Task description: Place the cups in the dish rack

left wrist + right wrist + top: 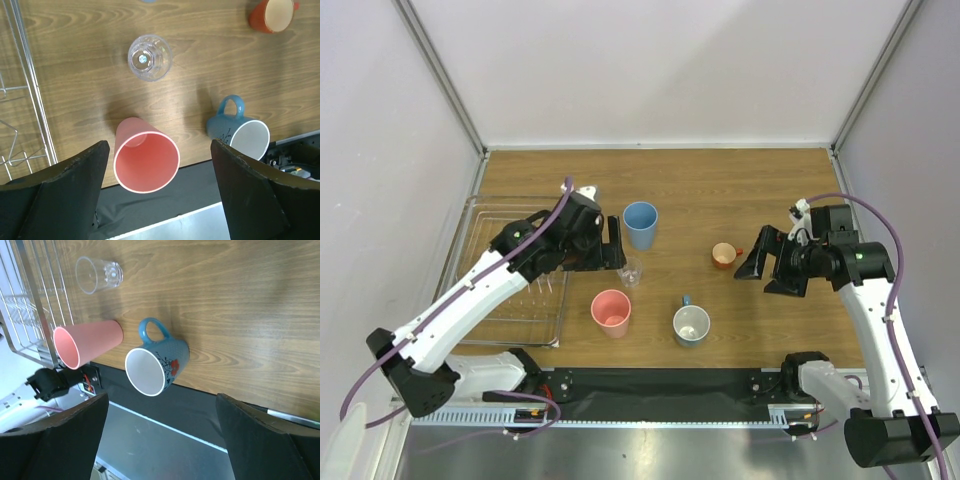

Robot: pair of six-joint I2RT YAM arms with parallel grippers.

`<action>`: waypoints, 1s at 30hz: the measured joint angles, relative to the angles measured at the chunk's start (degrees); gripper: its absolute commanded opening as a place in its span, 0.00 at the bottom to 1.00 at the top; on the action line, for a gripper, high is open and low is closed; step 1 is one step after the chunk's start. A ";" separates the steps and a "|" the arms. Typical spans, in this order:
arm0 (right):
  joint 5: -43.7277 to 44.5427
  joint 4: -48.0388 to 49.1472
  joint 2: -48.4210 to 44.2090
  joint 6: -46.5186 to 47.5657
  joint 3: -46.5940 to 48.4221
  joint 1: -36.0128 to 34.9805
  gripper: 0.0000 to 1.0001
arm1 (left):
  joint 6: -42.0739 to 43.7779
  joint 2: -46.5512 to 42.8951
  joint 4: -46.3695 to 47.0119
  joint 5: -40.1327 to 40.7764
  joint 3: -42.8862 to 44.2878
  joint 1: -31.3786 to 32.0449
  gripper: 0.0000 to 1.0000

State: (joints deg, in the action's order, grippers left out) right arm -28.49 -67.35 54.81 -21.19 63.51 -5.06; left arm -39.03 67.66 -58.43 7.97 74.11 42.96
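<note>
The wire dish rack (pixel 500 203) lies at the table's left and holds no cups. Five cups stand upright on the wood: light-blue tumbler (pixel 640 224), tiny clear glass (pixel 631 272), pink tumbler (pixel 611 312), blue-grey mug (pixel 691 324), orange mug (pixel 724 256). My left gripper (pixel 612 243) is open and empty, raised beside the light-blue tumbler and above the glass. In the left wrist view the pink tumbler (pixel 145 155) shows between the fingers, far below. My right gripper (pixel 770 262) is open and empty, raised just right of the orange mug. The right wrist view shows the blue-grey mug (pixel 160 365).
A black strip (pixel 660 385) runs along the table's near edge by the arm bases. Grey walls close the table at the back and both sides. The left arm's link passes over the rack's right part.
</note>
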 measured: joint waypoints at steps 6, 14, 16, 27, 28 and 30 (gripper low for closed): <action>2.84 0.44 1.70 -2.78 0.15 -8.61 0.85 | 0.24 0.20 -0.66 2.29 3.63 0.22 0.93; 13.53 3.32 10.19 -8.59 -0.57 -27.12 0.77 | 1.07 -2.12 -0.20 1.29 4.28 0.22 0.96; 14.38 4.74 12.00 -9.79 -1.46 -29.66 0.77 | 1.77 -2.99 0.66 -0.24 4.28 0.22 0.97; 19.23 10.67 20.50 -11.69 -4.83 -34.51 0.63 | 3.04 -12.96 8.76 -6.27 2.12 0.26 0.99; 19.28 11.13 20.98 -11.78 -5.35 -34.60 0.61 | 3.06 -13.09 8.98 -6.40 2.12 0.26 1.00; 19.45 12.02 21.86 -11.85 -6.29 -34.67 0.60 | 3.06 -12.92 9.49 -6.69 2.12 0.26 1.00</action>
State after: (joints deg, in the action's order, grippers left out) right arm -9.04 -55.33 76.66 -33.04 57.21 -39.72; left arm -35.97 54.74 -48.95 1.28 76.23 43.22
